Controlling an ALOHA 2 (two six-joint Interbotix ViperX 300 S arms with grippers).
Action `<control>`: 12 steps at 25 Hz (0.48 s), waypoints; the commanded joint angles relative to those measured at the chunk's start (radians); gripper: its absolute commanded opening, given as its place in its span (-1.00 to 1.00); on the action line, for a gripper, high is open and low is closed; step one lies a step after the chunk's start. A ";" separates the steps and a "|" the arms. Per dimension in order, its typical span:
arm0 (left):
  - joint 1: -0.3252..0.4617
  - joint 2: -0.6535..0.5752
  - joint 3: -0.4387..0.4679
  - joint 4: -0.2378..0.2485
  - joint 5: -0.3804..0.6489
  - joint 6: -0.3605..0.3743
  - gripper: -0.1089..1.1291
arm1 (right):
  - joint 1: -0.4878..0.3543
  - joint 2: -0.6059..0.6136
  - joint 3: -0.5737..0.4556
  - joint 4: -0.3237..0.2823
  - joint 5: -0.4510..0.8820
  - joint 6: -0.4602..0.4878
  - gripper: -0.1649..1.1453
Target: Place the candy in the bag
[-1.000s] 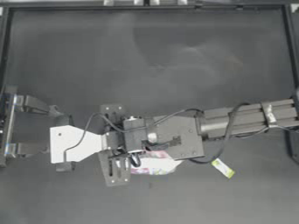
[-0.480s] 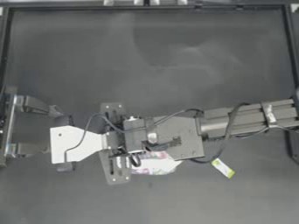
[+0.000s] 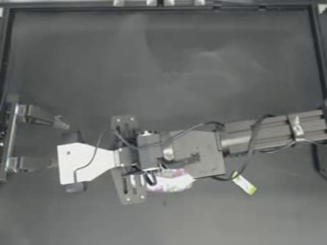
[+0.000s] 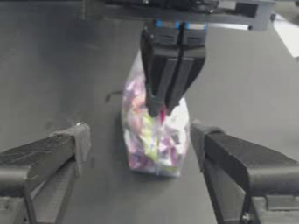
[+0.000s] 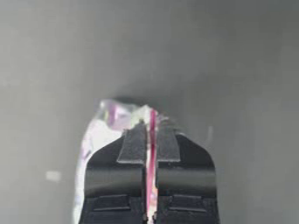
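Dark claws, seemingly silver-grey arms.

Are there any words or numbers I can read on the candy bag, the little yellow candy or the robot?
No text can be read anywhere.
Bag, pinched by the right claw: only colourful candy wrappers show through, any print too blurred.
Candy on the table: too small to read.
Left claw, open and short of the bag: no labels visible.

Dark matte table (image 3: pixel 166 62), raised rim along edges, soft pale glare across surface
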 commanded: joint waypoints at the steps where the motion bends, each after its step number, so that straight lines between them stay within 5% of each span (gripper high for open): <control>1: -0.003 0.011 -0.011 -0.003 -0.003 0.000 0.78 | 0.003 -0.083 0.018 -0.002 -0.021 0.009 -0.66; 12: -0.003 0.057 -0.015 -0.017 -0.017 -0.002 0.78 | 0.005 -0.172 0.141 0.005 -0.118 0.021 -0.66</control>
